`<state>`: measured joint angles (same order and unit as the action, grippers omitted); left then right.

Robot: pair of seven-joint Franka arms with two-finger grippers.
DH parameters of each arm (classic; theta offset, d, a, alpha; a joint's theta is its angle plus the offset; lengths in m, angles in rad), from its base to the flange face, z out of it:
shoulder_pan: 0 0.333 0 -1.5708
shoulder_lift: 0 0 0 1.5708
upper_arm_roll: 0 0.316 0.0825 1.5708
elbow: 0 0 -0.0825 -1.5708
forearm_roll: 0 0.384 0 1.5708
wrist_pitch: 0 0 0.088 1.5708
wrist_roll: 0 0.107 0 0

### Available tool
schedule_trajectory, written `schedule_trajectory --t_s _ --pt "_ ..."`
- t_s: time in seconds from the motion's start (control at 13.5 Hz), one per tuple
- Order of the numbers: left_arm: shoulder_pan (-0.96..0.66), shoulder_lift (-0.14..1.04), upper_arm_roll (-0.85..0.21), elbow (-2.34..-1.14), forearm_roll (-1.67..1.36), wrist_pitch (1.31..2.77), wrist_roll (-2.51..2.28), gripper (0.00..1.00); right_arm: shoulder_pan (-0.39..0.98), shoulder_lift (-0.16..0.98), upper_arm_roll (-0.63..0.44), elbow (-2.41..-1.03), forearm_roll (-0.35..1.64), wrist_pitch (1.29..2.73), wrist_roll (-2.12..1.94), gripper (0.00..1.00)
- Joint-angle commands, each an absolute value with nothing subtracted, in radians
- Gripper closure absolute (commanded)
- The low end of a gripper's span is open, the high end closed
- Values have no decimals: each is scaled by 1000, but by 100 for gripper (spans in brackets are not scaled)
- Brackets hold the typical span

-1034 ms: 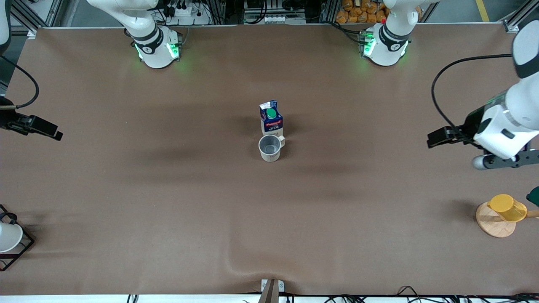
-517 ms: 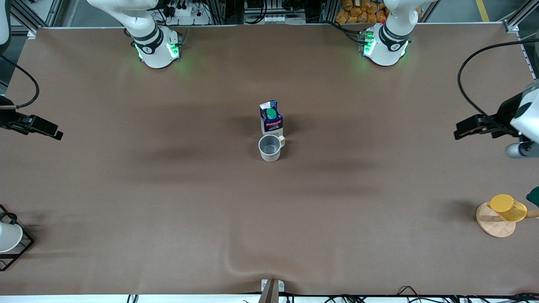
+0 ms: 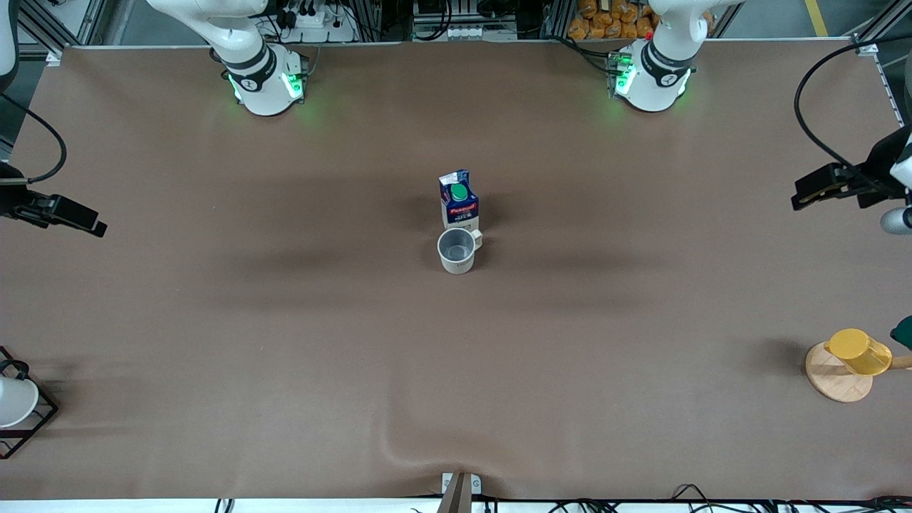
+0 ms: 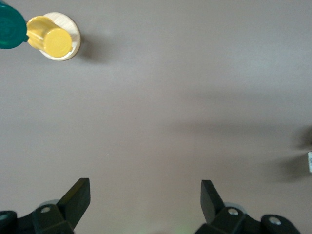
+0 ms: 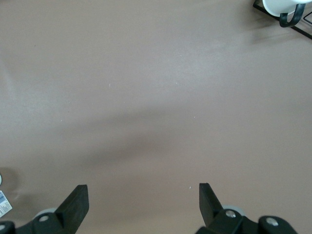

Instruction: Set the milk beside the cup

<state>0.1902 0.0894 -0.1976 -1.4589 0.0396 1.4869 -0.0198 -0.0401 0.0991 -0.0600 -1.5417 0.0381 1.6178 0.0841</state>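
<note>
The milk point(image 3: 458, 197), a dark-blue carton with a green cap, stands upright mid-table. Directly beside it, nearer the front camera, the beige cup point(image 3: 457, 250) stands upright with its handle turned toward the left arm. My left gripper point(image 3: 812, 192) hangs at the left arm's end of the table, well away from both. Its fingers point(image 4: 78, 195) are spread wide over bare mat, so the left gripper point(image 4: 145, 187) is open with nothing in it. My right gripper point(image 3: 78, 217) waits at the right arm's end. The right gripper point(image 5: 143, 192) is also open, with nothing between its fingers.
A yellow plastic cup point(image 3: 858, 350) hangs on a round-based wooden mug stand at the left arm's end, near the front edge, beside a teal object point(image 4: 9, 31). A white cup in a black wire frame point(image 3: 14, 402) sits at the right arm's end. The mat ripples at the front edge.
The left arm has drawn back toward its end of the table, its gripper still open. The milk, the cup and the right arm have not moved.
</note>
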Motion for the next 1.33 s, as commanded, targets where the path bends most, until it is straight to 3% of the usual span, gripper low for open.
schedule_trajectory --t_s 0.0,0.37,0.59,1.26 --pt "117 46 -82 -1509 18 1502 46 0 -57 71 -44 -1572 26 1618 74 0" --pt "85 8 -58 -1542 18 1493 63 0 -57 71 -44 -1572 26 1618 74 0" --pt "-6 11 21 -1537 20 1491 37 0 -57 72 -44 -1572 26 1620 74 0" --pt "-6 18 -3 -1528 29 1470 -28 0 -57 72 -44 -1572 26 1620 74 0"
